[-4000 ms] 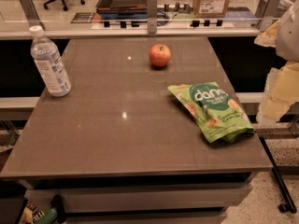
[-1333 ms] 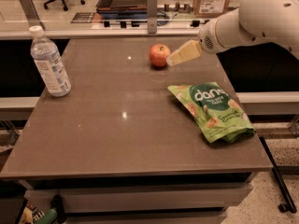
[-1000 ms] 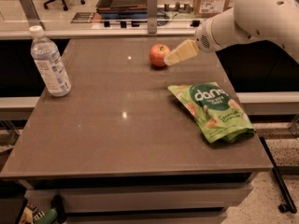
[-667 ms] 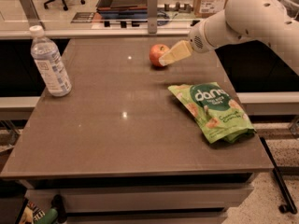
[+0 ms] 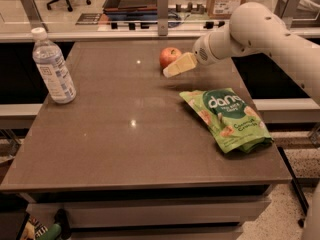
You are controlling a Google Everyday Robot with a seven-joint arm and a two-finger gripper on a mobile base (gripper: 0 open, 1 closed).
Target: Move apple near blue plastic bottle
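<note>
A small red-orange apple (image 5: 169, 57) sits on the brown table (image 5: 125, 149) near its far edge, right of centre. The blue plastic bottle (image 5: 53, 66), clear with a white cap and pale label, stands upright at the table's far left. My gripper (image 5: 176, 67) reaches in from the right on a white arm and sits just in front of and to the right of the apple, overlapping its lower right side. The apple rests on the table.
A green snack bag (image 5: 228, 118) lies flat on the right side of the table. A glass partition and counter (image 5: 150, 31) run behind the far edge. The table's front edge drops to a lower shelf.
The arm swung in from the right, and over the last second the gripper moved left and a little down, from beside the apple to overlapping its front right side. Apple and bottle have not moved.
</note>
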